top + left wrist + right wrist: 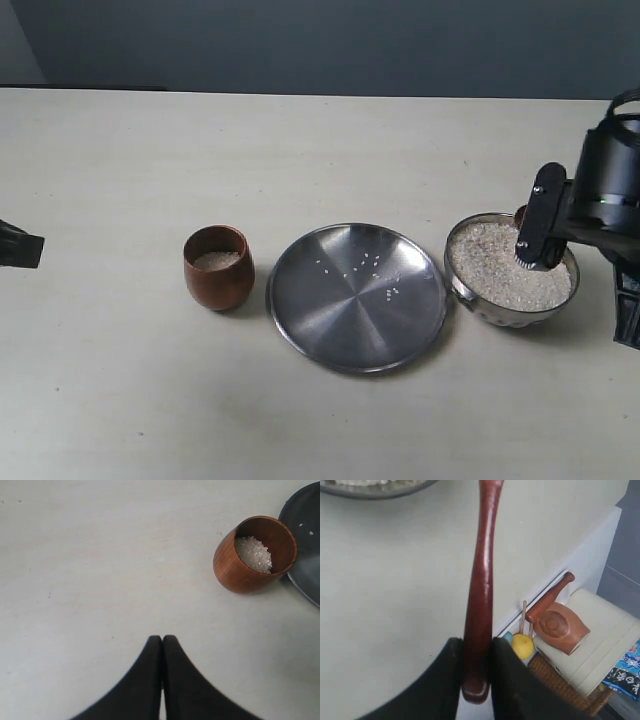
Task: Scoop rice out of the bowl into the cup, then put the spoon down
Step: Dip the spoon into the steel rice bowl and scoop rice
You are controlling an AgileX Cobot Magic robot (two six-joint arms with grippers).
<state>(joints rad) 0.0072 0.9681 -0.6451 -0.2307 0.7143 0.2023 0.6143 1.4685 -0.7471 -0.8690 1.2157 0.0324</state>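
Note:
The steel bowl (512, 270) at the right of the exterior view is heaped with white rice (500, 265). My right gripper (530, 250) hangs over the bowl's far right side, shut on the handle of the dark wooden spoon (481, 595); only a sliver of the spoon (520, 214) shows behind the gripper. The bowl's rim (375, 489) shows in the right wrist view. The brown wooden cup (218, 266) stands left of the plate with some rice in it (254, 554). My left gripper (162, 639) is shut and empty, hovering over bare table well left of the cup (255, 554).
A flat steel plate (357, 296) with several stray grains lies between cup and bowl. Beyond the table's right edge, the right wrist view shows a basket (560, 680) with wooden items and a yellow fruit (522, 646).

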